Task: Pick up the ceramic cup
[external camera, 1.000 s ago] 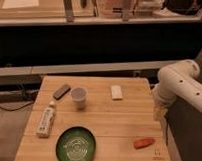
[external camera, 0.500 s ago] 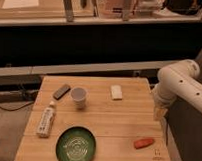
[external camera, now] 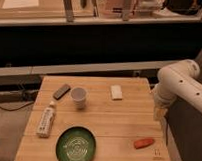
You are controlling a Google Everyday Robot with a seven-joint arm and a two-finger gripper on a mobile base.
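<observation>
The ceramic cup (external camera: 78, 97) is small, white and handleless. It stands upright on the wooden table (external camera: 113, 128), left of centre, next to a dark flat object. My gripper (external camera: 158, 113) hangs from the white arm (external camera: 179, 85) over the table's right edge, far to the right of the cup and well apart from it. It holds nothing that I can see.
A dark flat object (external camera: 61, 91) lies left of the cup. A white printed bottle (external camera: 46, 120) lies at the left edge. A green plate (external camera: 76, 144) sits at the front. A white block (external camera: 116, 92) lies at the back, an orange object (external camera: 143, 143) at the front right.
</observation>
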